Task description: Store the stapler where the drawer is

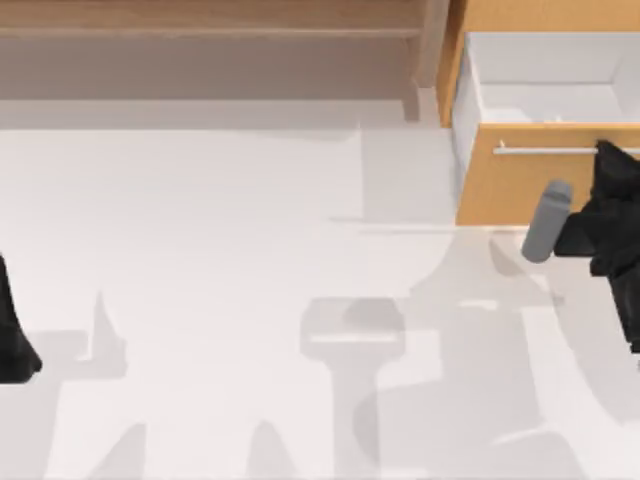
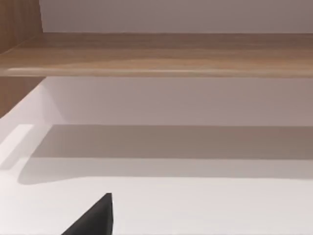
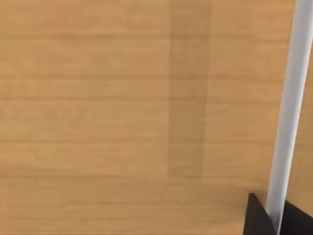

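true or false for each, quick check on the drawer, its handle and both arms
1. The light orange-brown wooden drawer is pulled open, white inside showing. True.
2. The right gripper is at the thin silver bar handle. True; the right wrist view shows its fingertips on either side of the bar.
3. The drawer sits at the table's left. False: right.
4. The left arm reaches into the drawer. False: it is parked at the left edge.

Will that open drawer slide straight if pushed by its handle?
Probably slides straight without flexing: the drawer looks boxy. The thin bar handle looks smooth, so the right gripper might slip along it. The left gripper sits parked.
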Tool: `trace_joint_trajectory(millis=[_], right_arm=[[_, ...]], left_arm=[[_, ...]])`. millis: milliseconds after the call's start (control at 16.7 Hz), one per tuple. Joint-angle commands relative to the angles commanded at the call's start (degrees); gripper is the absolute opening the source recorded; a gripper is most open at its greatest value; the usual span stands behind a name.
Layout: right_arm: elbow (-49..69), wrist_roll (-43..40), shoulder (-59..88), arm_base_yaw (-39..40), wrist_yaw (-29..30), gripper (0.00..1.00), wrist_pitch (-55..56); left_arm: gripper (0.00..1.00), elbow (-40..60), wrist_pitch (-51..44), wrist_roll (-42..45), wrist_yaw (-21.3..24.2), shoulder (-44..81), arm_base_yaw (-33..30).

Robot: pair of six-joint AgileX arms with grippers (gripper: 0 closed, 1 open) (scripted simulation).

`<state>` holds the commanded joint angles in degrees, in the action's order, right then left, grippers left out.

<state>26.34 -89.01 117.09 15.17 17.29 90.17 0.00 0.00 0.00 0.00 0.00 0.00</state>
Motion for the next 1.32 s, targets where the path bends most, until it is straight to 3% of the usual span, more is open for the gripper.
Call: trace_joint_trajectory(millis=[1320], right_arm=[[20.51, 0.06, 7.61, -4.04, -4.18, 0.0, -12.95]], left_arm=[[1.0, 0.0, 0.0, 0.0, 0.0, 0.0, 0.0]])
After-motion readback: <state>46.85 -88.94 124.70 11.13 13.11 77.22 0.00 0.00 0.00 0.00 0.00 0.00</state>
